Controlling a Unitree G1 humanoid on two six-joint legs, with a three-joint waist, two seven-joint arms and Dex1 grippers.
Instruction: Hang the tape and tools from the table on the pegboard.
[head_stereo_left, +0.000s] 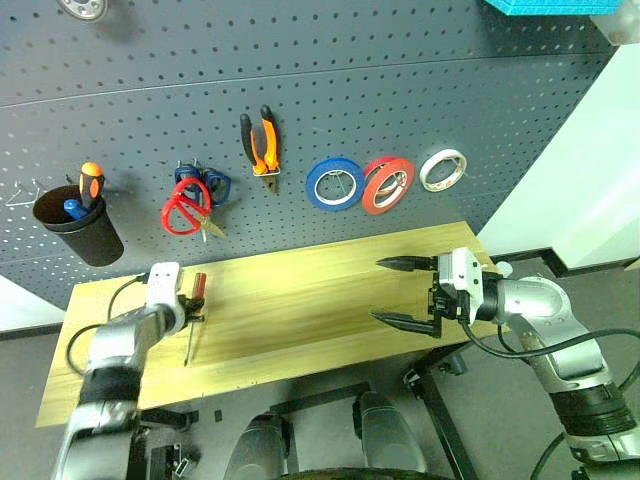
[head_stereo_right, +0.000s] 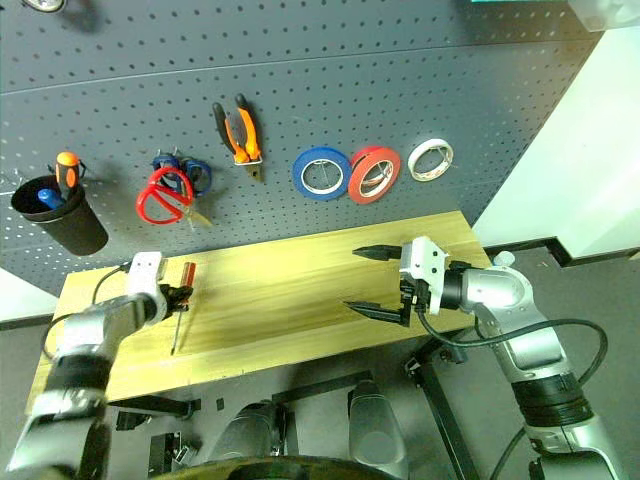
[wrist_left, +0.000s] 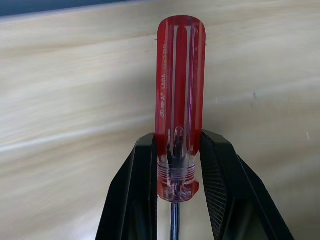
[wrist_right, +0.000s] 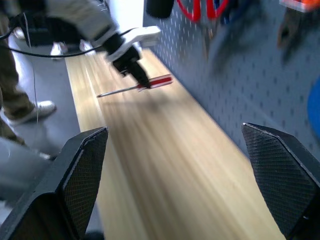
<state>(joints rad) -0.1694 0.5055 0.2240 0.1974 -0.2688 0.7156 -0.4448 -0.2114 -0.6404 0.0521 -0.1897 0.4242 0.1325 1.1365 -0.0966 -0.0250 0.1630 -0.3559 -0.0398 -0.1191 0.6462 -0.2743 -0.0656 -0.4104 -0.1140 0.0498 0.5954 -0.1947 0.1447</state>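
A black cup (head_stereo_left: 80, 228) hangs on the pegboard (head_stereo_left: 330, 90) up and off to the far side of the left gripper (head_stereo_left: 192, 302), and an orange-and-black screwdriver (head_stereo_left: 90, 183) stands in it. The left gripper is over the left end of the table (head_stereo_left: 300, 310). Its two black fingers (wrist_left: 137, 190) are squeezed tight on the red-handled screwdriver (wrist_left: 179, 100), near the bottom of the see-through red handle where the steel rod comes out. The handle points away from the gripper toward the board, and the thin rod sticks back toward the near edge of the table. Whether the rod's tip touches the wood cannot be told. Straight up from this gripper, the red scissors (head_stereo_left: 185, 212) hang on a hook, with the blue scissors (head_stereo_left: 205, 183) just behind them. Up on the board between the two grippers hang the pliers (head_stereo_left: 260, 145), with their orange-and-black handles pointing up. Next come three rings in a row: the blue tape (head_stereo_left: 334, 183), then the red-orange tape (head_stereo_left: 388, 184) touching it, then the white tape (head_stereo_left: 442, 169) close by. These rings hang just above the right gripper (head_stereo_left: 398, 292). The right gripper floats above the right end of the table and points across toward the left gripper. Its fingers are spread wide apart and hold nothing.
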